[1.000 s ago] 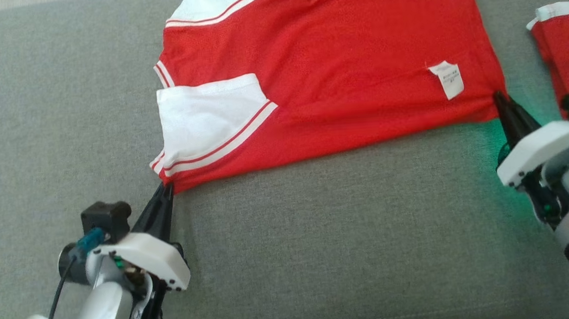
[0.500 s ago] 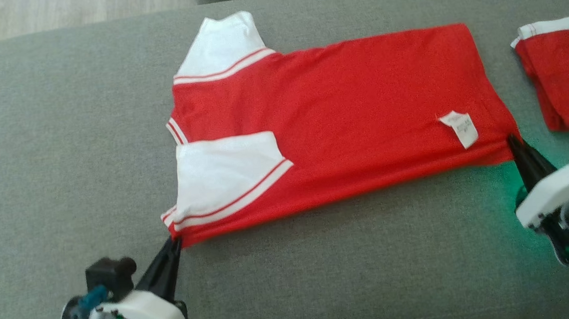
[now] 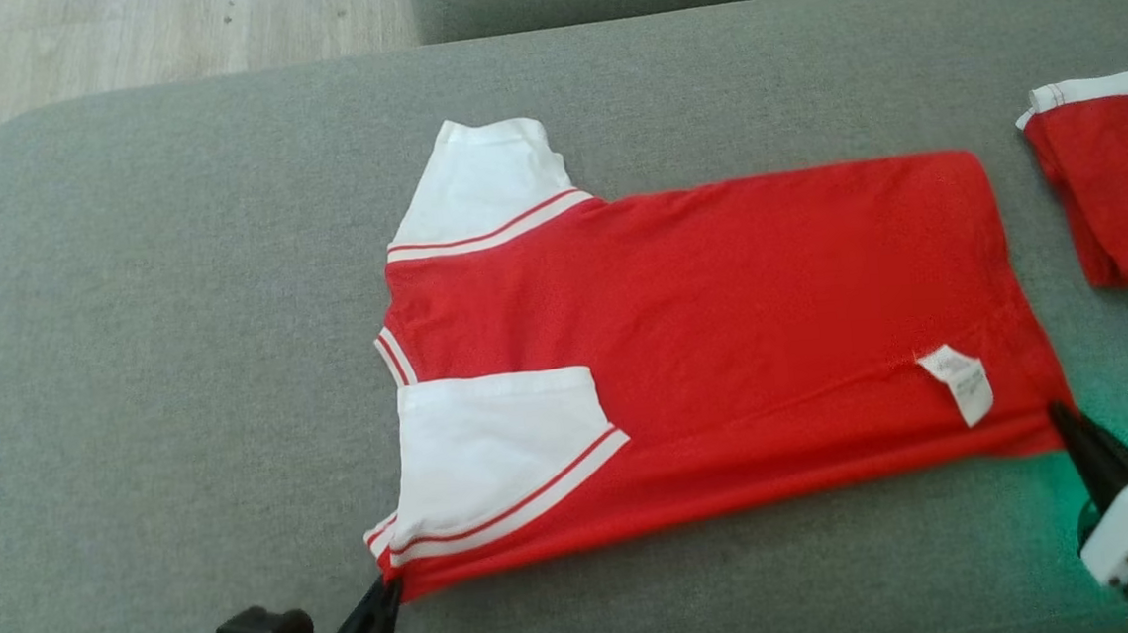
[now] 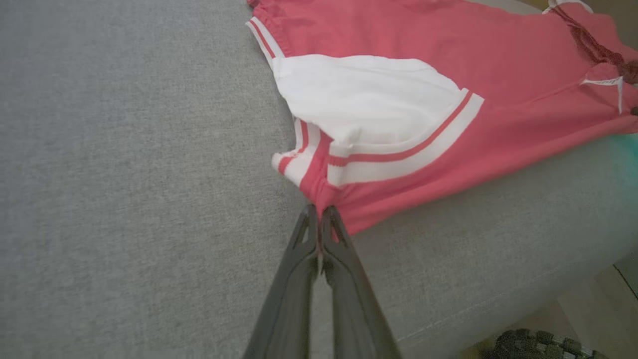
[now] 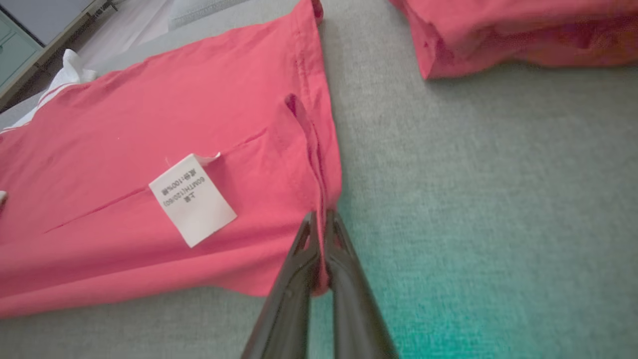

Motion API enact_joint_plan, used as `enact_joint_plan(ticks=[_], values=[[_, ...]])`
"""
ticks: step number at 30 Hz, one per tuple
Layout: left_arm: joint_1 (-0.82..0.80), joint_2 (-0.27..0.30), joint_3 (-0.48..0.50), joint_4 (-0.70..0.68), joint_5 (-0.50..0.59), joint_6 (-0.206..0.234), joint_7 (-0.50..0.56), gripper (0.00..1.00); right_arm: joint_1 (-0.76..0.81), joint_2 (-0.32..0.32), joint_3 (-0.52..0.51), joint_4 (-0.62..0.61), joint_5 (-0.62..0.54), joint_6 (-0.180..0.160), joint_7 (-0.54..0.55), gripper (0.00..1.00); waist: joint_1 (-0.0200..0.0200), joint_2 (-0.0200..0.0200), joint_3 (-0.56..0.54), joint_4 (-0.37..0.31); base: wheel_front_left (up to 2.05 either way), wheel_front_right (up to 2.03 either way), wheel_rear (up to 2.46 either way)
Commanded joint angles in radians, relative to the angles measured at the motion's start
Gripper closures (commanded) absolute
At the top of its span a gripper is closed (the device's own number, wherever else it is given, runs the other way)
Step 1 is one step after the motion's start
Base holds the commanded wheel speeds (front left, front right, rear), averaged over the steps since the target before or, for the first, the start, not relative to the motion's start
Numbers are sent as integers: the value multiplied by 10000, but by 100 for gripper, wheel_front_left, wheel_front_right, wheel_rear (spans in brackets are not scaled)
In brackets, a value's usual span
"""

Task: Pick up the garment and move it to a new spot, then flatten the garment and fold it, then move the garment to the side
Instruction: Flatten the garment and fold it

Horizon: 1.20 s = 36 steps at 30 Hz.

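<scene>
Left claw [image 3: 385, 597], lower left of head frame: fingers pressed together, pinching the lower-left corner of the garment [image 3: 722, 305] at the striped sleeve seam. Garment lies flat on the grey sofa cushion [image 3: 178, 334], centre of frame. Long axis runs left–right, collar end to the left, hem to the right. Red body, white sleeves with red stripes; near sleeve folded onto the body. White care label [image 3: 961, 383] exposed near the hem. Right claw [image 3: 1062, 416], lower right: closed on the lower hem corner. Second red garment [image 3: 1126, 188] at right edge, apart.
</scene>
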Motion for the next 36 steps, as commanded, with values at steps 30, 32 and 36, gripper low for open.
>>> enact_joint_plan(ticks=[30,32,36], values=[[-2777,710,443,-1675,653,171,884,0,2046,1485,-4139,-3154,-3136,21,333,0,0,-1,353,-263,0,0,0],[-3918,877,590,-1905,635,-66,1411,0,1859,1680,-4277,-3425,-3435,21,323,0,0,-1,650,-314,0,0,0],[-6484,1024,649,-1274,345,-888,2507,0,1470,1951,-4387,-3864,-3808,21,435,0,0,-1,1256,-480,0,0,0]])
